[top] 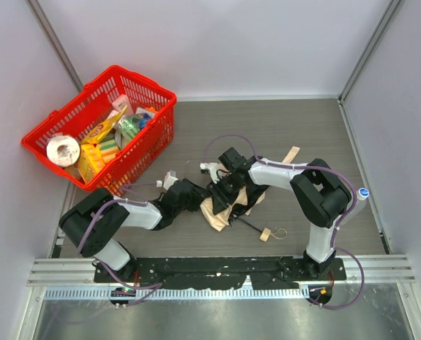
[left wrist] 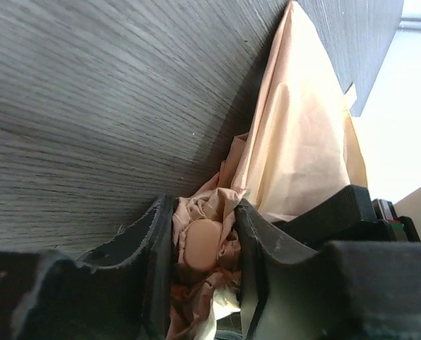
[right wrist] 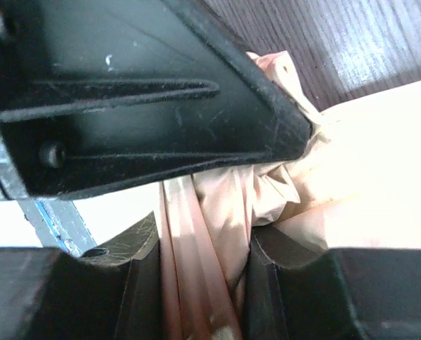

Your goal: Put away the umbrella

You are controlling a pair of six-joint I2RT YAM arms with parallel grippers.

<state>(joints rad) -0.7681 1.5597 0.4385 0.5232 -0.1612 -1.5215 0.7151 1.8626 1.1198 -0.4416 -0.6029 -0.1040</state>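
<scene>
umbrella [top: 228,205]: lies crumpled on the counter [top: 302,127], just below the middle of the top view, between the two arms.
left tool [left wrist: 203,234]: clenched on a bunch of the tan cloth.
right tool [right wrist: 203,248]: clenched on a fold of the same cloth.
tear risk: if the two tools pull apart, the thin cloth could rip or a rib could bend.
slip risk: the cloth is smooth, so it could slide out and the umbrella would flop down.
snag risk: the cord loop [top: 278,232] or the shaft [top: 247,224] may catch when it is lifted.
cloth: soft, thin, tan, full of wrinkles.
shaft: thin, black, hard, straight.
handle [top: 266,234]: small, tan, stubby.
counter: flat, grey, wood lines.
</scene>
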